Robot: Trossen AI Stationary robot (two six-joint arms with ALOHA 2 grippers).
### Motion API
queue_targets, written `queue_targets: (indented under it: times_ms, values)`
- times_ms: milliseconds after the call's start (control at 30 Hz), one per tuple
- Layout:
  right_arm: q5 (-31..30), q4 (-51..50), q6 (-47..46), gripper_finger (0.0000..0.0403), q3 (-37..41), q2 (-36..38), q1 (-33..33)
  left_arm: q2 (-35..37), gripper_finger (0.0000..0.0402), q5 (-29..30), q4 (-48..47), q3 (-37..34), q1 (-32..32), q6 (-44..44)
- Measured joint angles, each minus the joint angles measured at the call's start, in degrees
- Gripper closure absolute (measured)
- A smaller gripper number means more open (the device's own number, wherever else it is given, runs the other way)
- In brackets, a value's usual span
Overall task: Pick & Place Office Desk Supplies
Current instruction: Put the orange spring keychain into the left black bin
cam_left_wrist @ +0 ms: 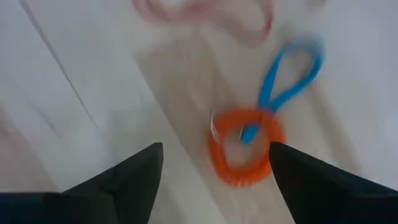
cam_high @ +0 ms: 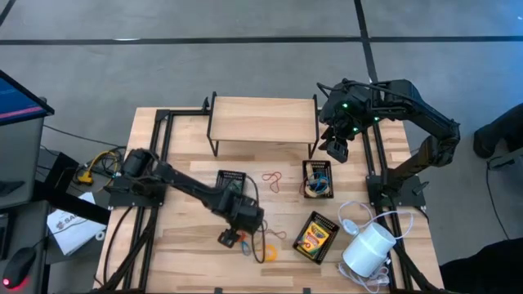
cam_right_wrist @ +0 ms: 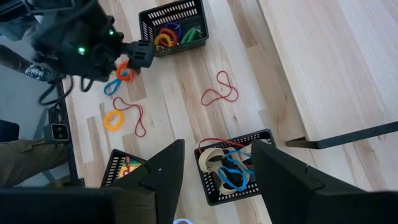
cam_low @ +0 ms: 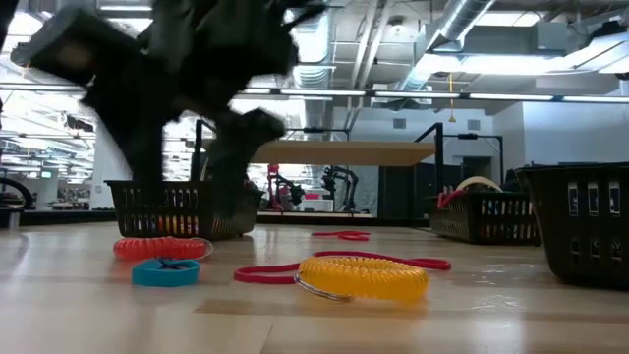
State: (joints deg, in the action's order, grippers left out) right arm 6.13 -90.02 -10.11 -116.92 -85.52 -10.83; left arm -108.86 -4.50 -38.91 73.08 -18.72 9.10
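An orange coiled loop [cam_high: 231, 238] lies flat on the wooden table with a blue loop [cam_high: 244, 243] beside it. My left gripper [cam_left_wrist: 214, 168] is open just above them; in the left wrist view the orange coil [cam_left_wrist: 245, 147] shows between its fingers and the blue loop [cam_left_wrist: 290, 73] beyond. A yellow coil [cam_high: 268, 253] and a red loop [cam_high: 275, 234] lie close by, and another red loop [cam_high: 274, 180] lies between the trays. A yellow-and-green crayon box [cam_high: 315, 238] rests flat. My right gripper [cam_right_wrist: 214, 180] hangs open above the right tray [cam_high: 317, 180].
Two black mesh trays hold loops: the left tray [cam_high: 231, 181] and the right tray [cam_right_wrist: 264, 138]. A wooden shelf [cam_high: 261, 118] stands at the far edge. A white cylinder [cam_high: 368, 249] with its cord sits near the right corner. In the low view, a dark tray [cam_low: 580, 226] stands at the right.
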Motion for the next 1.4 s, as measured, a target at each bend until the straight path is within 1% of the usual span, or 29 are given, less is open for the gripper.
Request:
queue_targets:
  times_ms: [67,133,300,367,433,500,533,633,700,767,833,900,967,1033,1133,1200,1267,1333,1400]
  values:
    - [0.0,0.0,0.0,0.0219,0.0,0.0,0.0,0.0,0.0125,1.34,0.88,-2.77,-0.7,0.06]
    - [0.0,0.0,-0.02,0.0219,0.01,0.0,0.0,0.09,0.0141,1.18,3.83,-5.88,-1.19,0.06]
    - [0.0,0.0,-1.2,0.022,0.02,0.0,0.0,0.76,0.0197,0.94,9.76,-12.46,-2.52,0.3]
    - [0.0,0.0,-1.55,0.022,0.02,0.0,0.0,0.81,0.0235,0.54,10.39,-13.11,-2.66,0.47]
    - [0.0,0.0,-1.53,0.022,0.02,0.0,0.0,1.11,0.0292,-0.08,10.02,-13.03,-2.67,1.17]
    - [0.0,0.0,-1.55,0.022,0.0,0.0,0.0,1.67,0.0361,-0.79,9.6,-12.63,-2.48,1.4]
    - [0.0,0.0,-1.53,0.022,0.01,0.0,0.0,2.32,0.0378,-1.43,9.85,-12.39,-2.26,1.34]
    - [0.0,0.0,-1.54,0.022,0.0,0.0,0.0,4.23,0.0389,-1.94,11.72,-12.29,-1.37,1.37]
    - [0.01,0.01,-1.55,0.022,0.02,0.0,0.0,7.32,0.0395,-1.75,14.25,-11.77,-0.33,0.99]
    - [0.0,0.02,-1.55,0.022,0.02,0.0,0.0,10.85,0.0396,0.57,16.09,-11.24,1.16,-0.95]
    - [0.0,0.02,-1.61,0.022,0.02,0.0,0.0,14.17,0.0398,3.87,16.41,-11.43,3.25,-3.86]
    - [0.0,0.02,-1.89,0.022,0.01,0.0,0.0,18.41,0.0398,5.77,17.41,-11.48,5.41,-7.35]
    - [0.0,0.03,-1.95,0.022,0.0,0.0,0.0,23.43,0.0398,9.1,17.55,-11.22,7.74,-13.1]
    - [0.0,0.04,-1.97,0.022,0.02,0.0,0.0,27.71,0.0398,10.41,13.87,-11.2,10.34,-18.11]
    - [0.0,0.02,-1.95,0.022,0.0,0.0,0.0,32.4,0.0397,8.42,4.39,-11.26,13.68,-22.84]
    - [0.0,0.02,-1.97,0.022,0.0,0.0,0.0,34.23,0.0391,3.9,-3.09,-11.26,15.66,-23.42]
    - [0.0,0.04,-1.97,0.022,0.0,-0.01,0.0,34.43,0.0379,0.52,-8.07,-11.32,16.76,-23.04]
    - [0.0,0.04,-1.96,0.022,0.0,0.0,0.0,33.85,0.0359,-0.86,-10.64,-11.37,17.26,-21.41]
    - [0.0,0.04,-1.96,0.022,0.0,0.0,0.0,33.02,0.0331,-1.08,-10.56,-11.35,17.31,-18.89]
